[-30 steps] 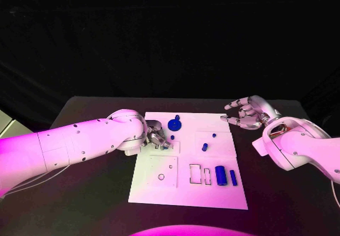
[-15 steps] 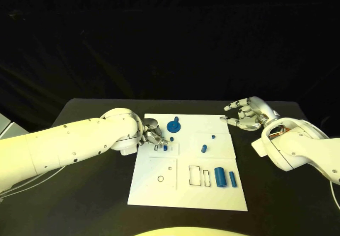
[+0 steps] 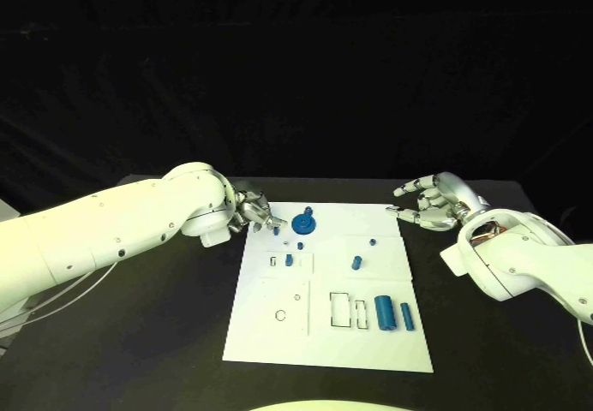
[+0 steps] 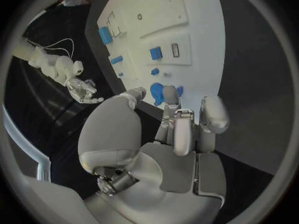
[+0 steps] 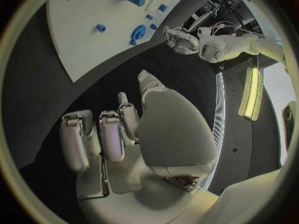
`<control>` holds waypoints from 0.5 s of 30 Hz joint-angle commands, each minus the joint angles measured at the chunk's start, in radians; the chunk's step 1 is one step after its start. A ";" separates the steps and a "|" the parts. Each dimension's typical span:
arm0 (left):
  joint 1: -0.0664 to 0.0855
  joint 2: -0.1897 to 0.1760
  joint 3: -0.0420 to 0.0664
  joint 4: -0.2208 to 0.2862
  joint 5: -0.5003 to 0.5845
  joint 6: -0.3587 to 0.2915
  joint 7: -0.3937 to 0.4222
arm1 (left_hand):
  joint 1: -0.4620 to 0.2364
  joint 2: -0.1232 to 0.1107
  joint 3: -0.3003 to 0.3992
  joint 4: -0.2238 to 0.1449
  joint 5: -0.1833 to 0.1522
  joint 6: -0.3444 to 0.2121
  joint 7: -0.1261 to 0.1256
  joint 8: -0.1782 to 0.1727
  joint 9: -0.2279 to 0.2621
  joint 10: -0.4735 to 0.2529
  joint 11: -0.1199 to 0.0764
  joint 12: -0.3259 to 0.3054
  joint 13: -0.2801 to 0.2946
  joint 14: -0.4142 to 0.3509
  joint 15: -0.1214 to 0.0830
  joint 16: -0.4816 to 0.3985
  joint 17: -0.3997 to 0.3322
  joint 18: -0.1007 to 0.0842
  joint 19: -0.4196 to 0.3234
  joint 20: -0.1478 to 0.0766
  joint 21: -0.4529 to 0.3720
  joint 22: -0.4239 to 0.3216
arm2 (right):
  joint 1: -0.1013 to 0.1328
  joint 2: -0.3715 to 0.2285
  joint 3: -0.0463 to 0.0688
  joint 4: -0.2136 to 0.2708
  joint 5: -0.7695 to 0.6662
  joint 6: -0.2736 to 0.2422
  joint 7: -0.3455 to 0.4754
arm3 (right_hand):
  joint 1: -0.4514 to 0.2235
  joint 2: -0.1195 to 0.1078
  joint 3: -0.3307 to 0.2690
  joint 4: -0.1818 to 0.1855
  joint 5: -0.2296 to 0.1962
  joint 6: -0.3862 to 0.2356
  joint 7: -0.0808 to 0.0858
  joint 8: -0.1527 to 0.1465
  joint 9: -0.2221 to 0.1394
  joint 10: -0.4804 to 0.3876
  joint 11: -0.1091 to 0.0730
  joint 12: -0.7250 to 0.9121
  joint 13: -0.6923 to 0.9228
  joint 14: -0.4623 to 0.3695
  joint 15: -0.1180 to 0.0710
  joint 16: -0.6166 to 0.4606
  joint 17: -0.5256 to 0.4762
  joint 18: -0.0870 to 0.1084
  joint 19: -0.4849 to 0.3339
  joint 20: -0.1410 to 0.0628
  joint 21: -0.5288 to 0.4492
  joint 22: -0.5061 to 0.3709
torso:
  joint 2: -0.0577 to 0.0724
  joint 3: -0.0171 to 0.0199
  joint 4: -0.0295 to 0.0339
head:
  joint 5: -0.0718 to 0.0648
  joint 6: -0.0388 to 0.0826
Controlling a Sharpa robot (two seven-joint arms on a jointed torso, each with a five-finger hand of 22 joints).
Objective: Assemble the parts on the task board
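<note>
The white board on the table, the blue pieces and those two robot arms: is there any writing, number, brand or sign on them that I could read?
No readable text in any view.
White task board: only black outlines of rectangles and a small circle, no letters or numbers.
Small blue parts, such as the round blue disc: plain, unmarked.
White arms and the silver left hand and right hand: dark dots on the shells, no label legible.

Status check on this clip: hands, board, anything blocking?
Left hand empty at the board's far left corner, by the blue disc. Right hand open, off the board. Parts loose on board; nothing blocking.
</note>
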 commanded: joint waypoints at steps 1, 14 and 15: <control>0.011 0.020 0.001 -0.034 0.044 0.010 0.017 | 0.012 -0.001 -0.005 0.000 0.004 -0.005 0.003 -0.006 -0.006 0.007 0.007 0.013 0.009 0.066 0.005 -0.005 0.145 0.016 0.001 0.006 -0.005 0.001 | -0.001 0.003 0.000 -0.004 -0.006 0.001 0.012 | -0.010 0.004 0.002 0.000 0.002 -0.006 0.000 0.006 -0.001 -0.001 -0.003 -0.005 0.052 0.089 -0.007 -0.004 0.192 -0.010 0.099 -0.007 -0.003 0.254 | 0.003 -0.0009 0.0013 | -0.001 0.004; 0.022 0.098 0.002 -0.178 -0.020 0.105 0.013 | 0.014 0.009 -0.014 0.001 0.002 0.014 0.000 -0.001 -0.011 0.023 0.005 0.033 0.024 0.069 0.006 -0.002 0.151 0.016 0.007 0.010 -0.001 0.009 | -0.001 0.009 0.000 -0.006 -0.008 0.002 0.012 | -0.010 0.004 0.002 0.000 0.002 -0.006 0.000 0.006 -0.001 -0.001 -0.003 -0.005 0.052 0.089 -0.007 -0.004 0.192 -0.010 0.099 -0.007 -0.003 0.254 | 0.005 -0.0007 0.0014 | 0.001 -0.001; 0.023 0.103 0.002 -0.188 -0.022 0.113 0.013 | 0.013 0.010 -0.015 0.001 0.002 0.016 -0.001 0.000 -0.011 0.022 0.005 0.031 0.021 0.068 0.005 -0.002 0.150 0.017 0.006 0.010 -0.002 0.008 | -0.001 0.009 0.000 -0.006 -0.008 0.002 0.012 | -0.010 0.004 0.002 0.000 0.002 -0.006 0.000 0.006 -0.001 -0.001 -0.003 -0.005 0.052 0.089 -0.007 -0.004 0.192 -0.010 0.099 -0.007 -0.003 0.254 | 0.004 -0.0012 0.0011 | 0.001 -0.003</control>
